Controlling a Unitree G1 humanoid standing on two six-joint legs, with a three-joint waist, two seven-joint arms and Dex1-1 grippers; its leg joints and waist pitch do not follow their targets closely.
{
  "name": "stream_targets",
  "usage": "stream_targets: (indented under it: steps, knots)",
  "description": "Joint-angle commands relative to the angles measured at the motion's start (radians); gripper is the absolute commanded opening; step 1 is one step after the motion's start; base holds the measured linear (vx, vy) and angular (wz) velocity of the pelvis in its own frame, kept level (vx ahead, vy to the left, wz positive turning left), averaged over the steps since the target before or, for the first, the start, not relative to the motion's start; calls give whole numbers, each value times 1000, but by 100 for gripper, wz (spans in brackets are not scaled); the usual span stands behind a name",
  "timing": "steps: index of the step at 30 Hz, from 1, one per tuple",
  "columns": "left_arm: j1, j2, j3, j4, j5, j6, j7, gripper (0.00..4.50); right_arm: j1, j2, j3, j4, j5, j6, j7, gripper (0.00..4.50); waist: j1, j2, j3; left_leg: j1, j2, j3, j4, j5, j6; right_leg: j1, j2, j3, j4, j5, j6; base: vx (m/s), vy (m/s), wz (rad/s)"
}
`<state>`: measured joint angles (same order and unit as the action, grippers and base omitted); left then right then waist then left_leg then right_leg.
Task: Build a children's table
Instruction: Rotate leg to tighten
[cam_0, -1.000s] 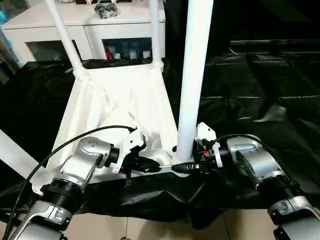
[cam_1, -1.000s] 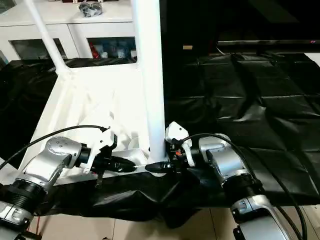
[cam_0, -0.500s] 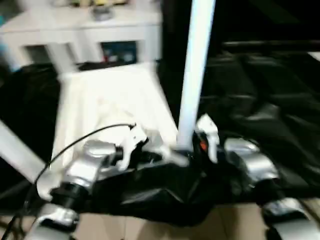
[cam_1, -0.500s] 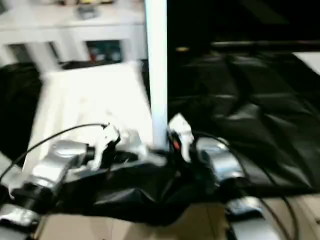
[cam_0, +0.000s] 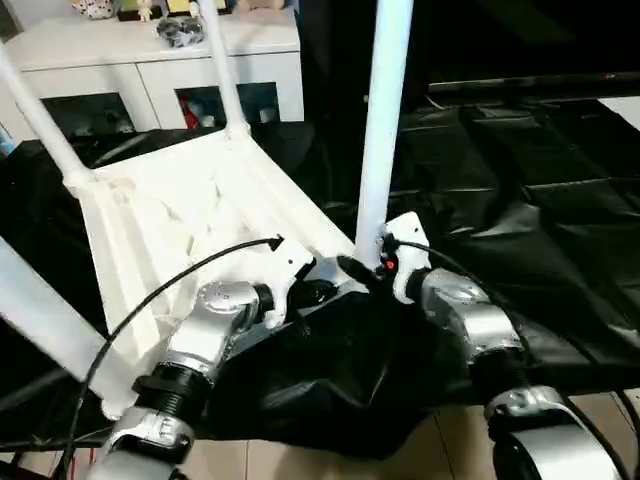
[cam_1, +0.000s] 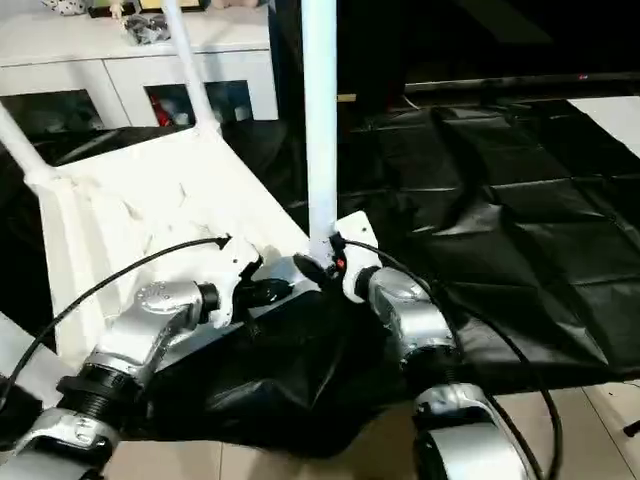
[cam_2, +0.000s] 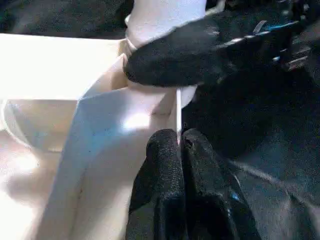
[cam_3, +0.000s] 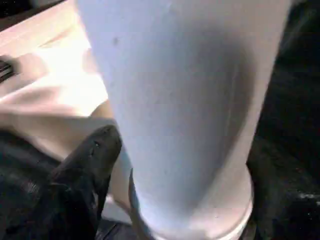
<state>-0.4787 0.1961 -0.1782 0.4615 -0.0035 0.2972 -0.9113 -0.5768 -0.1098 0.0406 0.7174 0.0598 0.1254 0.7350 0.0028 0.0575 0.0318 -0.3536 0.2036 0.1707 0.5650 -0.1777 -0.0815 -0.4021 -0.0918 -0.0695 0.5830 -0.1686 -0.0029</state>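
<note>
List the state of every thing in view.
Top, upside down on the black cloth.
Near leg, upright in its corner socket.
Far legs, standing in their sockets.
Left gripper, shut at the top's rim.
Right gripper, at the near leg's base.

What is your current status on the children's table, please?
Left end effector shut on the tabletop edge. Right end effector around the near leg base, grip unclear. Leg upright in its corner socket. Nothing in the way.
</note>
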Motion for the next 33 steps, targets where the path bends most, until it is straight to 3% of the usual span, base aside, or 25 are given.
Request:
stream_targets:
  steps: [1,5,7,10,11,16,23,28,31,33]
  knots:
    - [-10,-7,-86,-38,-26,-32,-99,0,24,27,147,-24,12,-15,183,372,10,-9,-56,-11,13,0,-59,-253,73,50,-39,30,-73,-277,-199,0,0,0]
    - [-11,50,-108,-45,-33,-46,-200,0,41,-40,186,-76,31,-33,344,372,22,-5,-58,-11,17,8,-50,-169,114,55,-35,26,-55,-111,-266,0,0,0]
    - [-14,80,-120,-44,-34,-56,-256,0,52,-79,210,-107,40,-24,440,372,35,-4,-58,-7,20,10,-49,-177,119,55,-36,26,-55,-120,-272,0,0,0]
    - [-24,107,-130,-35,-31,-64,-303,0,60,-115,233,-133,47,-6,520,372,45,-8,-54,-4,21,10,-53,-204,111,54,-35,26,-58,-160,-264,0,0,0]
    - [-34,122,-133,-20,-26,-72,-331,0,62,-129,239,-143,47,5,565,372,52,-6,-51,-1,23,9,-56,-235,95,51,-38,28,-62,-215,-251,0,0,0]
    - [-61,141,-129,15,-23,-86,-362,0,67,-144,258,-159,53,35,628,327,58,-10,-47,5,22,8,-62,-278,61,47,-39,34,-68,-297,-226,0,0,0]
    - [-59,132,-117,15,-34,-80,-343,0,75,-139,259,-161,59,38,635,277,59,-11,-52,1,21,8,-59,-237,61,51,-39,33,-63,-253,-230,0,0,0]
    - [-56,74,-70,27,-24,-51,-191,0,67,-67,183,-95,40,-2,442,267,57,-12,-47,4,19,8,-61,-272,47,46,-42,34,-71,-326,-214,0,0,0]
    - [-54,26,-45,26,-8,-7,-68,0,36,-6,130,-2,4,-18,199,267,44,-13,-42,0,16,2,-67,-301,23,45,-44,30,-78,-430,-174,0,0,0]
    - [-51,-4,-33,22,-3,13,-4,0,17,21,107,51,-15,-32,69,266,36,-16,-42,4,11,0,-65,-312,14,44,-45,28,-87,-488,-150,0,0,0]
